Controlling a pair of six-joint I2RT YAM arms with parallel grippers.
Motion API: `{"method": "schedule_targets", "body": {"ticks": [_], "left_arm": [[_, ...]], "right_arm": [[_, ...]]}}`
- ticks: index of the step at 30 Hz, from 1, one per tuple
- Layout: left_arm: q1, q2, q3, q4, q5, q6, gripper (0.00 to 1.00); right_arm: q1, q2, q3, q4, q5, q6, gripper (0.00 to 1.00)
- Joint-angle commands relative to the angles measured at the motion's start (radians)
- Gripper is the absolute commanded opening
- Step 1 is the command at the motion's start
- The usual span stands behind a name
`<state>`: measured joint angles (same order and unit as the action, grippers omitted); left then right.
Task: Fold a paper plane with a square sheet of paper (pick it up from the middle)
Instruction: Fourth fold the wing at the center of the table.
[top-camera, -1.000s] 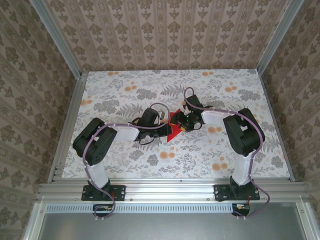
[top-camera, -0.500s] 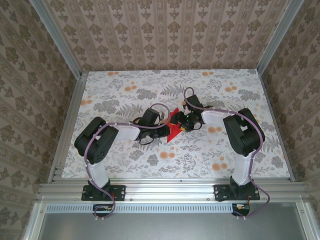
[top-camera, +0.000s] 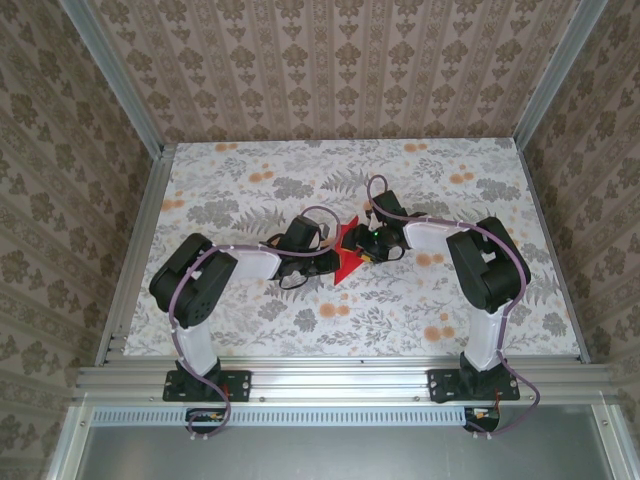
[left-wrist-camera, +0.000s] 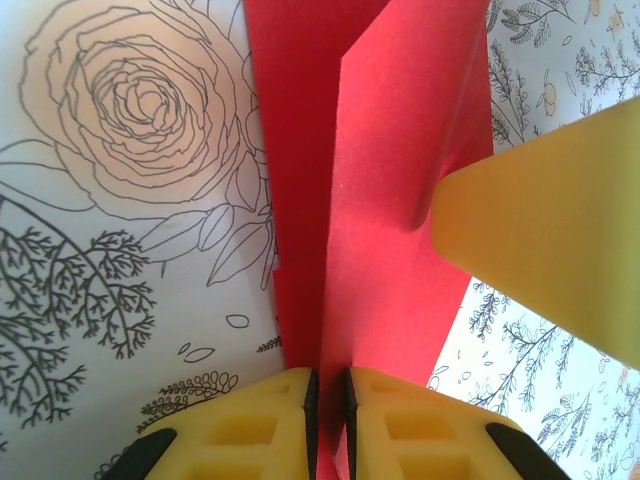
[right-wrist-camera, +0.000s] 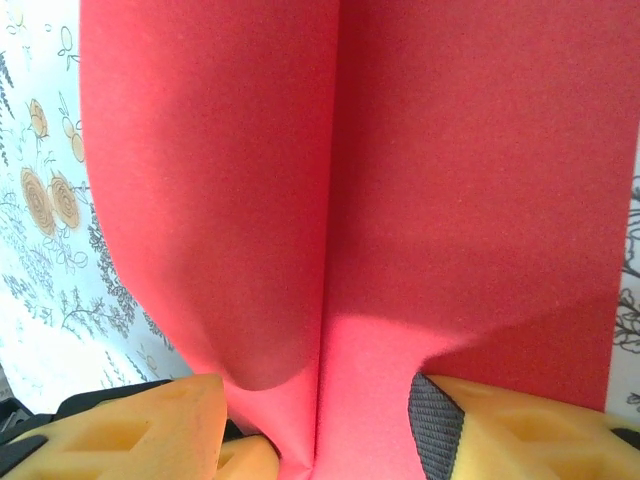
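The red sheet of paper (top-camera: 347, 262) sits at the table's middle, folded into a narrow pointed shape with a raised centre crease. My left gripper (top-camera: 328, 262) reaches it from the left. In the left wrist view the left gripper (left-wrist-camera: 328, 385) is shut on the upright crease of the paper (left-wrist-camera: 400, 180), and a yellow finger (left-wrist-camera: 540, 260) of the other gripper presses the paper's right flap. My right gripper (top-camera: 368, 246) comes in from the right. In the right wrist view it (right-wrist-camera: 320, 420) stands open astride the folded paper (right-wrist-camera: 450, 180), a yellow finger (right-wrist-camera: 150, 420) on each side.
The floral table (top-camera: 250, 190) is bounded by aluminium rails and patterned walls at left, right and back. Both arm bases are bolted at the near edge. Bare floral surface lies all round the paper.
The left gripper has closed on the paper's centre crease. The paper's flaps have barely moved. The right gripper's jaws have narrowed slightly.
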<state>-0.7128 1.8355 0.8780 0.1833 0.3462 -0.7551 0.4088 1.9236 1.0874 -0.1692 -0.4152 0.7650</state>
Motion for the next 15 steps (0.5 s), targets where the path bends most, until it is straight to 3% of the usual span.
{"method": "schedule_targets", "body": {"ticks": [1,15], "left_arm": [[0.001,0.018,0.014,-0.047,-0.027,0.022,0.18],[0.009,-0.091,-0.046,0.050,0.003,-0.045,0.29]], "right_arm": [[-0.015,0.155,-0.072,-0.216,0.248,-0.030,0.55],[-0.008,0.223,0.000,-0.342,0.381,0.040,0.50]]}}
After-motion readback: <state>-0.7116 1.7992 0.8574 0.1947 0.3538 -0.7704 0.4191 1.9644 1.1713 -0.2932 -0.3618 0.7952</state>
